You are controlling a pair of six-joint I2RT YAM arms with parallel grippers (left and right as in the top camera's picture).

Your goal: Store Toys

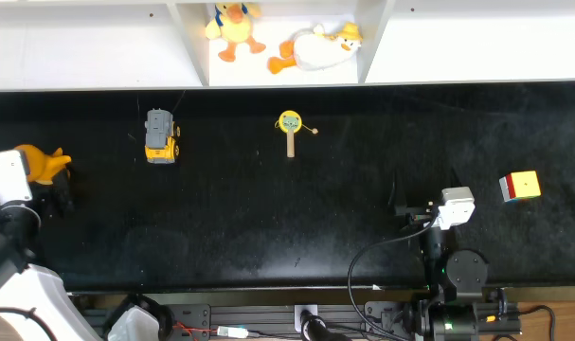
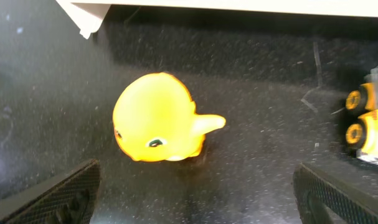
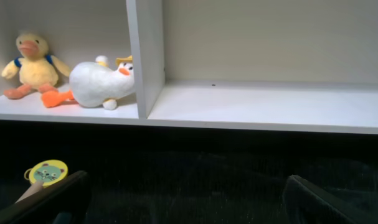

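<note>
Top view to wrists: two toys shelved, four left on the counter

Top view. Shows a yellow duck (image 1: 234, 26) and a white duck (image 1: 315, 47) lying in the middle bay of the shelf (image 1: 98, 43); counts those two as stored. Leaves four out on the counter (image 1: 268, 227): an orange toy (image 1: 43, 163) at the far left, a toy truck (image 1: 160, 135), a rattle (image 1: 290, 128) near the middle, and a cube (image 1: 520, 186) at the far right. Looks less than halfway done.

Left wrist view. Finds the left tool (image 2: 197, 171) spread wide and holding nothing, with the orange toy resting on the counter just ahead of the fingers (image 2: 58, 196). Sets the toy's long axis across the gap from finger to finger, pointed end toward the toy truck. Suggests this toy as the next pick.

Right wrist view. Finds the right tool (image 3: 185, 179) likewise open and unloaded, well above the counter and facing the shelf. Catches both ducks in their bay and the rattle near one finger.
</note>
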